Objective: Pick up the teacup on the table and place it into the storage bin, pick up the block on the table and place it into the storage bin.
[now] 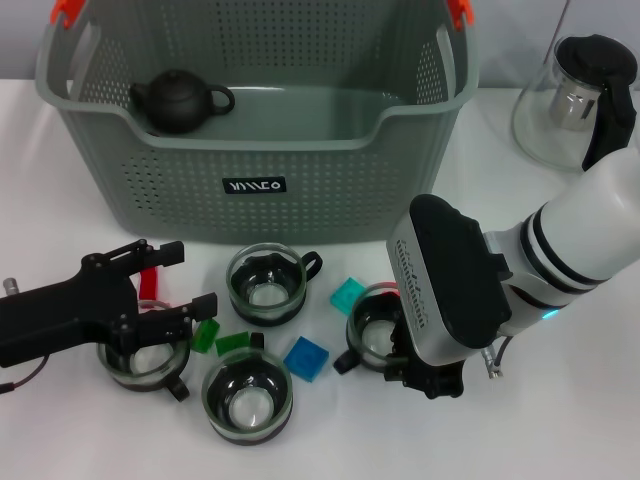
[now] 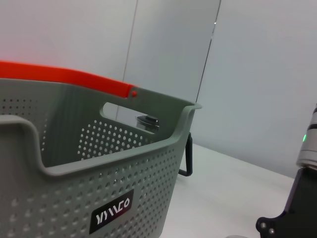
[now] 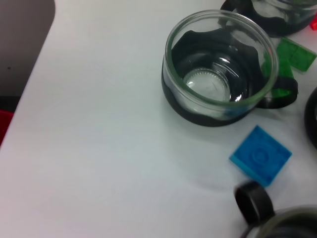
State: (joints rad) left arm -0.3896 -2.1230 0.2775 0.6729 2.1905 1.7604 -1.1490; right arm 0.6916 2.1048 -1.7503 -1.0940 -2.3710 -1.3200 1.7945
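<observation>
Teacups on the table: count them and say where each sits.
4. One under the left gripper at, one before the storage bin at, one nearest the camera, one beneath the right gripper at. Others may be hidden.

Storage bin (image 1: 300, 170): grey-green, perforated, far centre. Four glass teacups (image 1: 264, 286) upright, coloured blocks (image 1: 306, 357) scattered near it.

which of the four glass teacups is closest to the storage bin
The teacup just below the storage bin's black label; the other three sit farther forward, two of them under the grippers.
</observation>
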